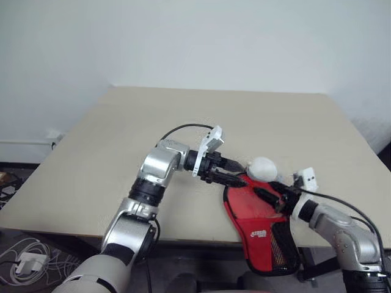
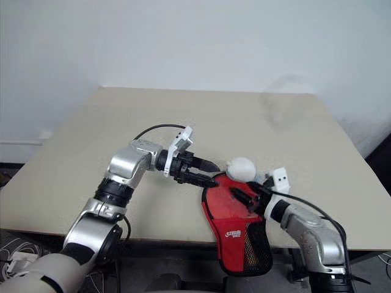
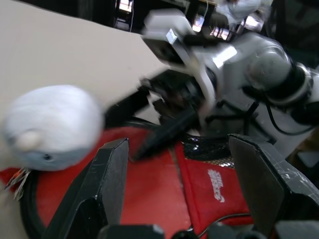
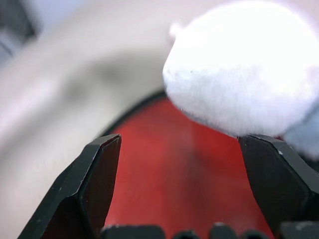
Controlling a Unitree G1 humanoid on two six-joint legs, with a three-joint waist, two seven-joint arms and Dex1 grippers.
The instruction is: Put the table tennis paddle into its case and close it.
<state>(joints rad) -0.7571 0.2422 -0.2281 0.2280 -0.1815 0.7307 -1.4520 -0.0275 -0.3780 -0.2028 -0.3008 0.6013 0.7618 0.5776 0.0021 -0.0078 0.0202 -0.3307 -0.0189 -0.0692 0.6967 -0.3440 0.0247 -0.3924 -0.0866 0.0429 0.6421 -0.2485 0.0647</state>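
The left end effector (image 1: 227, 172) is seen just left of the case (image 1: 259, 227), its fingers spread and gripping nothing. The case (red fabric, black mesh patch, white logo) lies flat at the near edge of the table (image 1: 183, 128), overhanging it. A white plush keychain (image 1: 263, 168) rests at the case's far end. The right end effector (image 1: 267, 194) hovers over the case, likewise spread.
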